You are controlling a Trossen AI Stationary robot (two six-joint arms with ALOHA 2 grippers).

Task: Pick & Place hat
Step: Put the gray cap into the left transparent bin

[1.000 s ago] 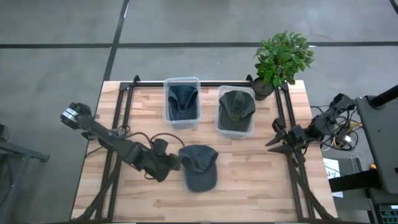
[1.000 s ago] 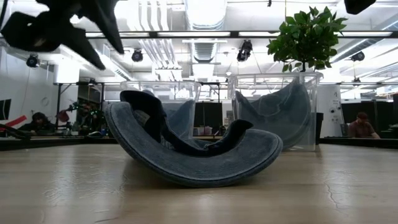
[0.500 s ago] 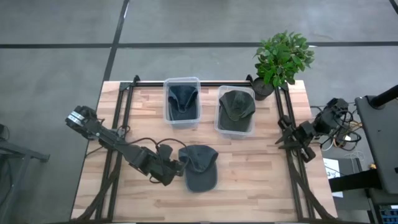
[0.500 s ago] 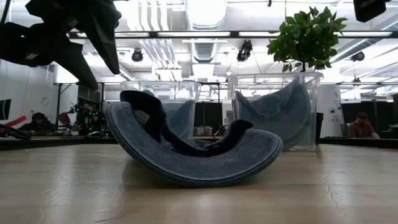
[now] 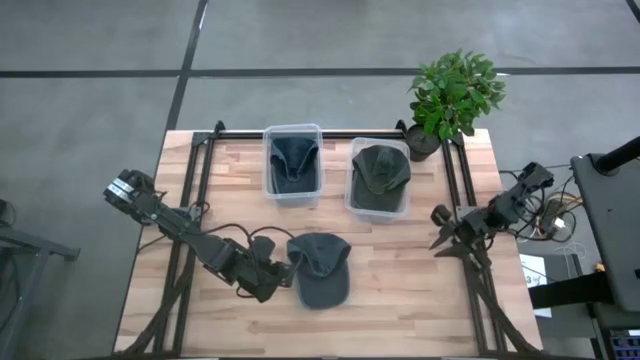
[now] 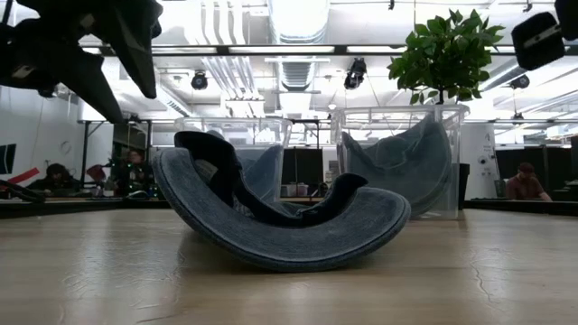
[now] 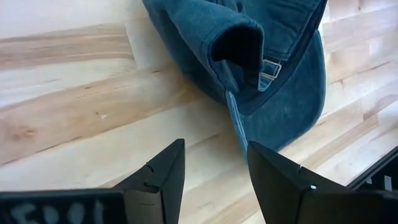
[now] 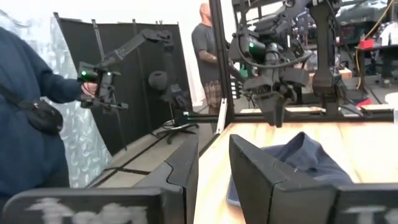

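A blue-grey cap (image 5: pixel 320 268) lies on the wooden table, near its middle toward the near edge; in the low view the cap (image 6: pixel 280 217) rests on its curved underside. My left gripper (image 5: pixel 284 274) hovers open just left of the cap. In the left wrist view the left gripper (image 7: pixel 214 168) looks past its two fingers at the cap (image 7: pixel 273 68), whose strap and buckle show, and touches nothing. My right gripper (image 5: pixel 440 236) is open at the table's right side, far from the cap; the right wrist view shows the right gripper (image 8: pixel 214 155) facing across the table.
Two clear bins stand at the far side: one (image 5: pixel 294 163) holds a blue hat, the other (image 5: pixel 380 178) a dark green hat. A potted plant (image 5: pixel 452 95) stands at the far right corner. Black frame rails (image 5: pixel 190 210) run along both table sides. People show in the room beyond.
My left gripper has crept toward the near edge and closer to the cap's left side, staying open. My right gripper has shifted a little at the table's right edge and still points toward the table's middle. The cap has not moved.
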